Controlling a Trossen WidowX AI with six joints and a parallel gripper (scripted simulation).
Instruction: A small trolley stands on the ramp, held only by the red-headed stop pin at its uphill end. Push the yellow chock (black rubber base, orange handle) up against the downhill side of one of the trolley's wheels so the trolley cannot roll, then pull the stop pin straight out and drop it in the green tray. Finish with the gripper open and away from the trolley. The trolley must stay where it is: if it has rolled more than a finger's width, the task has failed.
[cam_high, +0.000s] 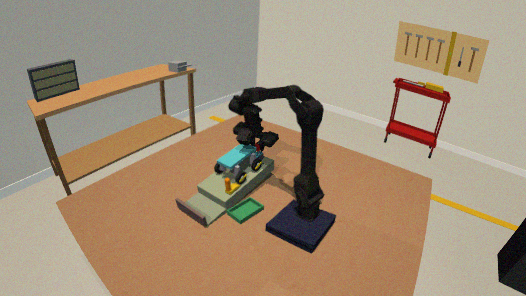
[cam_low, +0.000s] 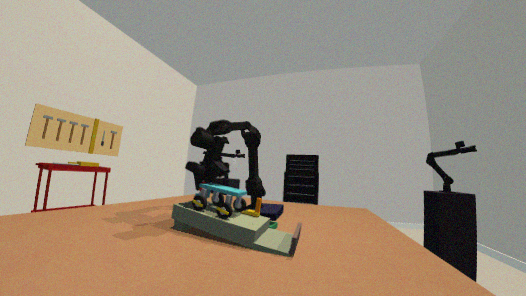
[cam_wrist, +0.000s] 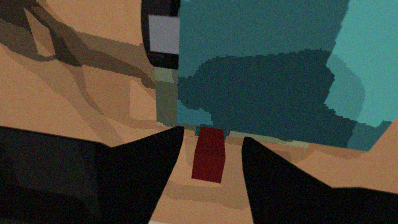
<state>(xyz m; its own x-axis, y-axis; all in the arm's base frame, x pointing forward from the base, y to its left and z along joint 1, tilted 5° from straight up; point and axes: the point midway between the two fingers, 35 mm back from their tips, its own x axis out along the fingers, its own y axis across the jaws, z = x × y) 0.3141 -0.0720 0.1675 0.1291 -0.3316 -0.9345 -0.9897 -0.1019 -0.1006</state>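
Observation:
The turquoise trolley (cam_high: 236, 157) (cam_low: 222, 189) (cam_wrist: 300, 30) stands on the pale green ramp (cam_high: 214, 189) (cam_low: 215, 228). The yellow chock with its upright orange handle (cam_high: 227, 184) (cam_low: 258, 205) sits on the ramp at the downhill side of the near front wheel; a small gap cannot be ruled out. The red-headed stop pin (cam_wrist: 209, 155) is upright at the trolley's uphill end. My gripper (cam_high: 257, 143) (cam_wrist: 212, 138) is partly open above that end; in the wrist view the red head shows between the fingers, with space on both sides. The green tray (cam_high: 252, 215) (cam_low: 273, 225) lies beside the ramp.
An end board (cam_high: 191, 212) (cam_low: 297, 237) closes the ramp's low end. The arm's dark base (cam_high: 300, 232) stands beyond the tray. The trolley's body reaches close to the fingers. A workbench (cam_high: 115, 85) and red cart (cam_high: 412, 135) stand away from the mat.

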